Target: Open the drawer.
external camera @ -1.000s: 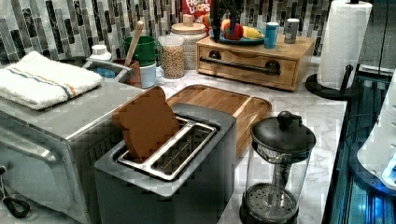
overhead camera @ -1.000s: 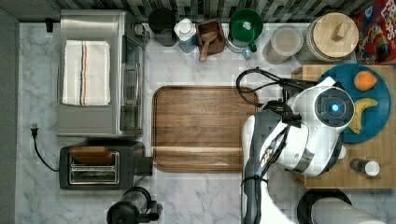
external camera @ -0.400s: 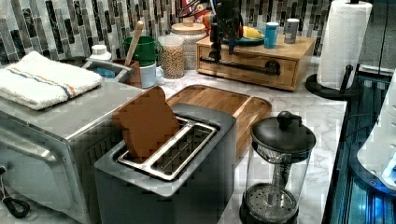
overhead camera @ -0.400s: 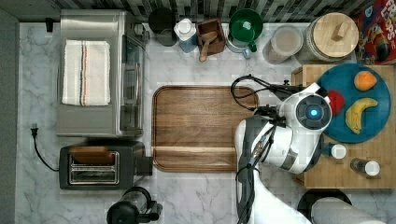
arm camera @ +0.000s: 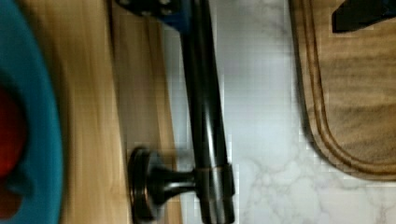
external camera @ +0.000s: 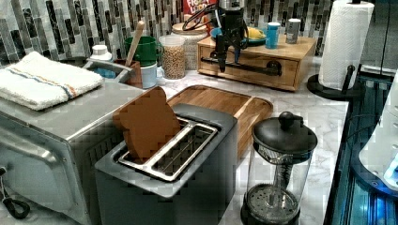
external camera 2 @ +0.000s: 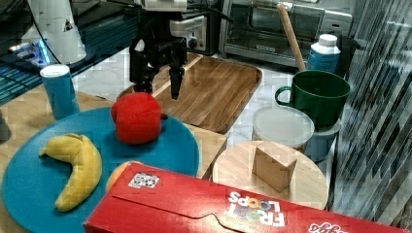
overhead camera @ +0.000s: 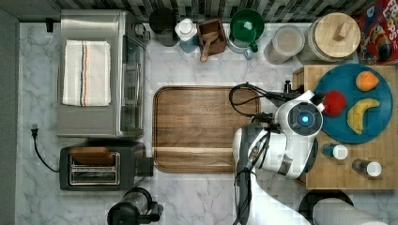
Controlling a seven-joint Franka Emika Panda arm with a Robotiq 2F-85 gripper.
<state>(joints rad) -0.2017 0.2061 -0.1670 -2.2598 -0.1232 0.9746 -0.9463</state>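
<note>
A white marble counter (overhead camera: 197,197) runs under a striped tile wall (external camera: 56,28), carrying an oven (overhead camera: 98,75), toaster (overhead camera: 96,166) and brown tray (overhead camera: 202,129). The drawer (external camera: 248,68) is shallow pale wood, shut in its box, with a black bar handle (external camera: 246,66) across the front; it sits at the left view's top, right of centre, under a blue plate (external camera 2: 97,155). The pincer (external camera: 228,55) hangs right at the handle's left end in the left view, fingers (external camera 2: 176,82) apart, just above the bar, not closed on it.
</note>
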